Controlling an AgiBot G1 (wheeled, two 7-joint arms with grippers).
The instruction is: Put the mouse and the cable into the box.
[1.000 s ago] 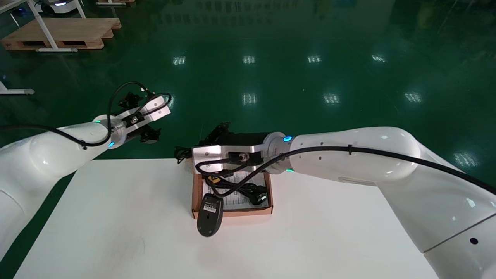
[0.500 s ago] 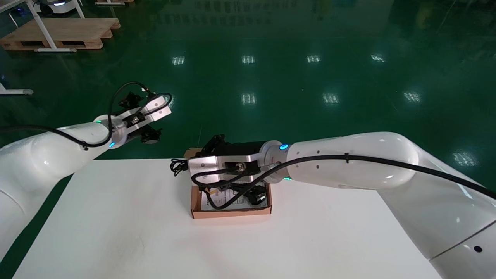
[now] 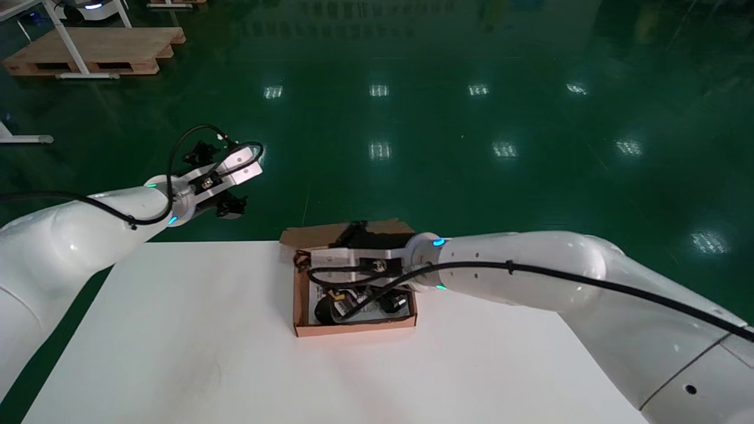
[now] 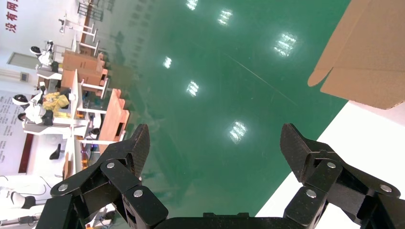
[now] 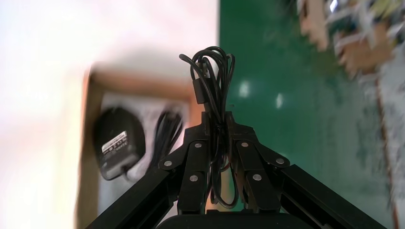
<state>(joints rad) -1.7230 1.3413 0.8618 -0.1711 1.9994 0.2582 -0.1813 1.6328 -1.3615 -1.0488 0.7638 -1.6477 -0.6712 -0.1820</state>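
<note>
Cardboard box — mouse inside; cable in right gripper, left gripper aloft.

Red Chinese characters stand on a white wall far beyond the wide-spread left gripper, across the green floor. They seem to begin "没有网" and run off the frame edge. A second red line on the same wall is too small to read.

Past the right gripper, which pinches a coiled cable, the mouse in the box carries a white label with blurred print. The printed sheet under it and a small yellow tag in the box cannot be read either.
</note>
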